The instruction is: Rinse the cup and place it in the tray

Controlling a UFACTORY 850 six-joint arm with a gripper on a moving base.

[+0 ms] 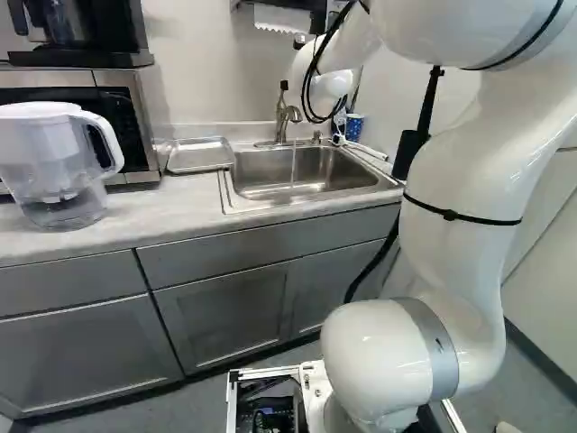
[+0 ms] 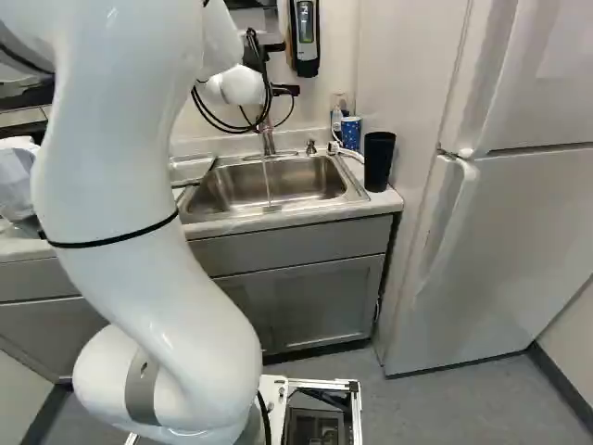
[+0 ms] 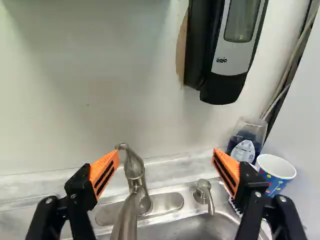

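1. One pair of jaws, wide apart, empty.
2. One tap, running into the sink.
3. One spotted cup, likely the one meant, beside the sink's back corner; probably light, crushable, best gripped softly at mid-wall.
4. One tray, on the counter.

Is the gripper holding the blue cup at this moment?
No, the gripper is open, with the blue cup outside its fingers.
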